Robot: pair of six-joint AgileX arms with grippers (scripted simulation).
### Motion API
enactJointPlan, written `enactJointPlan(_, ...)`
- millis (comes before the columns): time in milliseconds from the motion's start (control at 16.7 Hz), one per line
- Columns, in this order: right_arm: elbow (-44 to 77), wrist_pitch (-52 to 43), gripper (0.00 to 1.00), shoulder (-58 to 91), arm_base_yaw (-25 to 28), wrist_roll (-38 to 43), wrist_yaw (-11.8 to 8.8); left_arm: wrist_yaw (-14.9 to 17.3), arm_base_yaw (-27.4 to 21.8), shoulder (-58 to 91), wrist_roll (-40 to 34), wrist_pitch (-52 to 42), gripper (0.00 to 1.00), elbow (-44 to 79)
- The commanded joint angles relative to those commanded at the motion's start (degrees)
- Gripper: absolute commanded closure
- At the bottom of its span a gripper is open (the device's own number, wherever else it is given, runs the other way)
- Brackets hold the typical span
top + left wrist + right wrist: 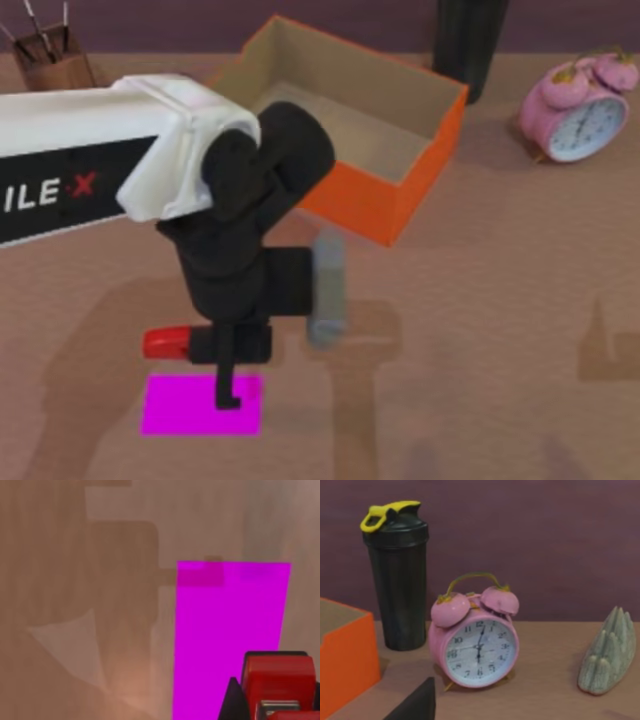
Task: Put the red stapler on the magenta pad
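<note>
My left gripper (232,350) is shut on the red stapler (167,343), whose glossy end sticks out to the left of the black fingers (228,385). The magenta pad (200,405) lies flat on the table just in front of it, and one finger overlaps the pad's far right part in the top view. In the left wrist view the stapler (277,680) sits between the jaws, with the pad (225,630) stretching out below and ahead. The right arm is outside the top view; its wrist view faces the back of the table.
An open orange box (400,190) stands behind the left arm. A pink alarm clock (580,110) and a black shaker bottle (468,45) are at the back right, and a pen holder (55,60) at the back left. A grey-green ridged object (607,655) lies beside the clock.
</note>
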Motion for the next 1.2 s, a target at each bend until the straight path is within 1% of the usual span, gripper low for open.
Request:
enactJointPlan(240, 0.0, 0.0, 0.0, 0.0, 0.0, 0.0, 0.0, 0.1, 1.5, 2.9, 1.5, 11.1, 1.0, -7.6)
enactJointPlan(360, 0.0, 0.0, 0.0, 0.0, 0.0, 0.0, 0.0, 0.1, 2.0, 4.0, 2.2, 14.8, 1.0, -10.4)
enactJointPlan(660, 0.0, 0.0, 0.0, 0.0, 0.0, 0.0, 0.0, 0.1, 2.2, 4.4, 2.5, 16.0, 1.0, -11.5)
enactJointPlan(1200, 0.0, 0.0, 0.0, 0.0, 0.0, 0.0, 0.0, 0.1, 2.2, 4.4, 2.5, 16.0, 0.32, -11.5)
